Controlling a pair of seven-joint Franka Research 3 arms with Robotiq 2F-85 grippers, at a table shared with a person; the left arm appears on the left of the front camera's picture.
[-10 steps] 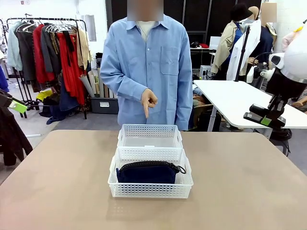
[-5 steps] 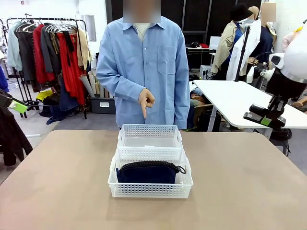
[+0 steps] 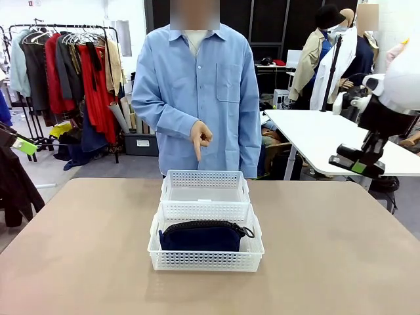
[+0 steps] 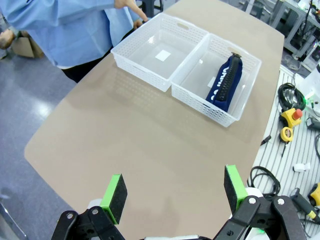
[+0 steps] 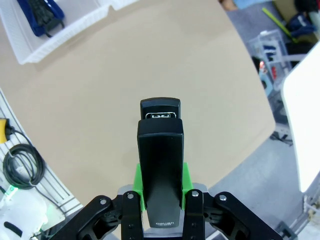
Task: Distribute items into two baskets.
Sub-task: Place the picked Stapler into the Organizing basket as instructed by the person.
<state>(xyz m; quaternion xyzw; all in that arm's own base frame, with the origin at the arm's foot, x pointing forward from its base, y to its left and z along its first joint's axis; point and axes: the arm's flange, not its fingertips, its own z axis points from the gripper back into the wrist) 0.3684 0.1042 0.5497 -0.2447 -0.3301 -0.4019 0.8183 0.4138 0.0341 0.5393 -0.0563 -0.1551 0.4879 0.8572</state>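
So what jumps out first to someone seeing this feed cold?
The right gripper, raised off the table's right side, is shut on a black stapler. At mid-table stand two white baskets end to end: the near basket holds a navy pouch, and the person's hand points down at the empty far basket.

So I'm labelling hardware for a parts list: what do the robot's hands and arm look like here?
Each hand is black, with linked, bolted metal fingers ending in bright green pads. The left hand has two flat rectangular green pads set on black backing. On the right hand, green pad edges flank the fingers. The right arm is glossy white and rounded, with a black wrist section.
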